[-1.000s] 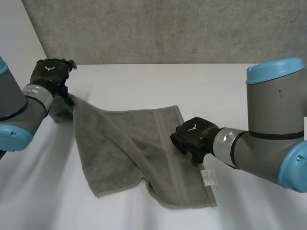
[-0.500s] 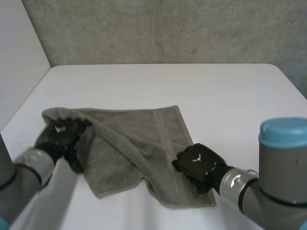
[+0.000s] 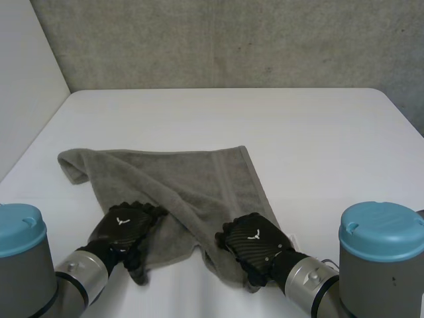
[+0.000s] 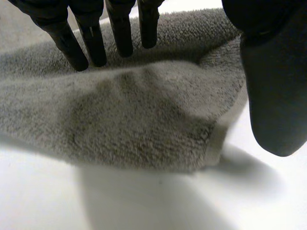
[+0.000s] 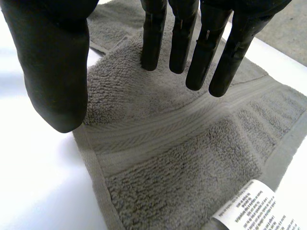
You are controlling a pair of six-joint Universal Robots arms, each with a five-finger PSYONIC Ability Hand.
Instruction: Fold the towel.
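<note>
A grey towel point(image 3: 199, 179) lies on the white table point(image 3: 318, 146), partly folded over itself, with a ridge running from its far left corner to its near edge. My left hand point(image 3: 124, 228) rests over the towel's near left corner, fingers point(image 4: 91, 38) straight above the cloth point(image 4: 144, 110) and thumb spread wide. My right hand point(image 3: 255, 244) hovers over the near right corner with fingers point(image 5: 182, 33) straight and thumb apart, holding nothing. The banded hem of the towel point(image 5: 192, 158) and its white label point(image 5: 247, 208) lie under the right palm.
A grey wall point(image 3: 232, 40) stands behind the table's far edge and a white panel point(image 3: 26, 86) stands at the left. Bare table top extends beyond and to the right of the towel.
My left hand let go of the towel's far left corner and swung to its near left corner. The released corner now lies on the table. My right hand drew nearer and opened.
</note>
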